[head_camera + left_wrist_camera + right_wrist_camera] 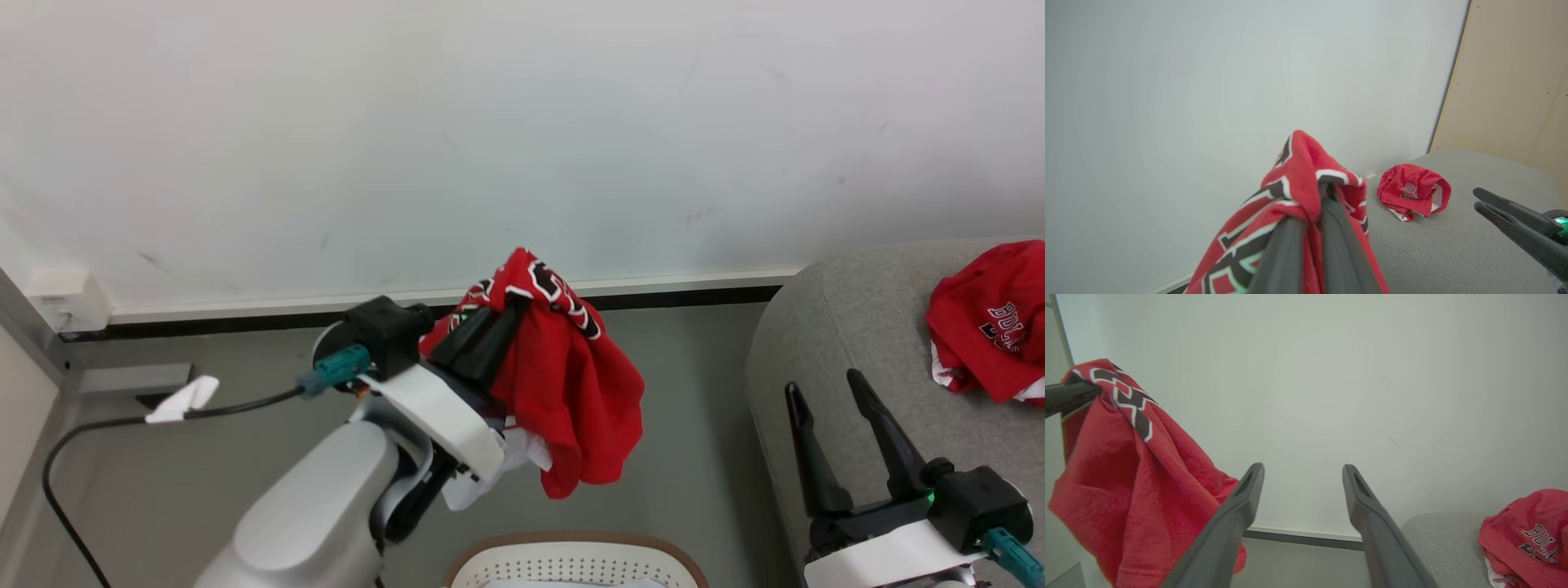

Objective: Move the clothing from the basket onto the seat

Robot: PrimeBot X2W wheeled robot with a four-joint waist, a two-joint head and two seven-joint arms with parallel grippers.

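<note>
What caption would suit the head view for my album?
Left pincer holds a red jersey aloft near the basket; another jersey lies on the grey seat; right pincer open.

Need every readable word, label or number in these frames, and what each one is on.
"BUL" - dark letters on the crumpled garment lying on the seat; the word runs on into a fold.
Line beneath it, same garment: too small to read.
Block lettering on the hanging garment in the left claw: folded, unreadable.
White tag on the cable: nothing legible.
</note>
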